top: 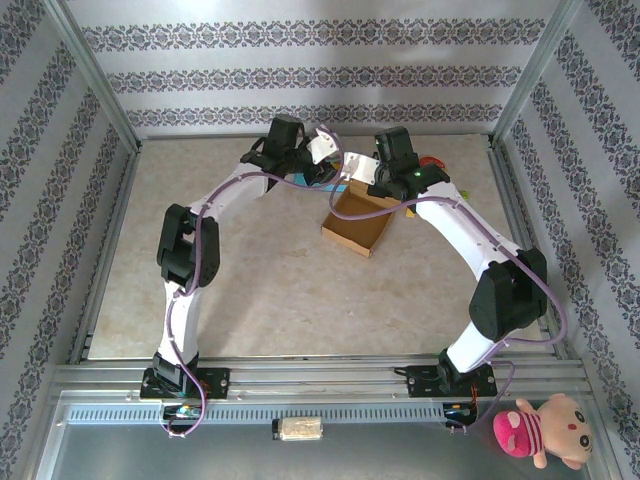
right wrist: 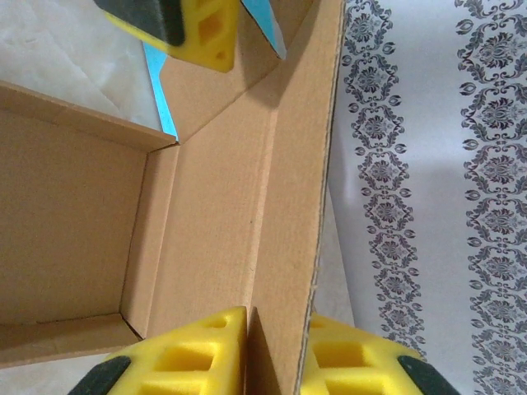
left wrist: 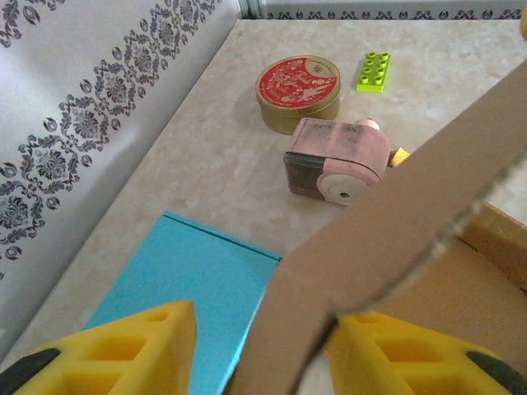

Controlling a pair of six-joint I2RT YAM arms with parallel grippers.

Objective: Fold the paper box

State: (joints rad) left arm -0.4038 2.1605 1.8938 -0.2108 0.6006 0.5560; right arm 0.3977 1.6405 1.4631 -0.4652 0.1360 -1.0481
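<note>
The brown paper box (top: 357, 222) lies open at the table's far middle, one long flap raised at its far side. My right gripper (right wrist: 280, 322) is shut on that flap's edge (right wrist: 296, 164), yellow pads pressed to both faces; it sits at the box's far right corner (top: 378, 186). My left gripper (left wrist: 263, 322) is open and straddles another cardboard flap (left wrist: 395, 239). That flap rests against the right-hand finger (left wrist: 395, 354), with a gap to the left-hand finger (left wrist: 123, 354). From above, the left gripper (top: 322, 170) hovers at the box's far left corner.
Behind the box lies a light blue flat sheet (left wrist: 181, 288), and to its right a pink pencil sharpener (left wrist: 338, 160), a red-lidded round tin (left wrist: 298, 90) and a lime green brick (left wrist: 375, 72). The patterned wall (left wrist: 74, 140) stands close behind the box. A pink plush toy (top: 540, 430) sits off the table.
</note>
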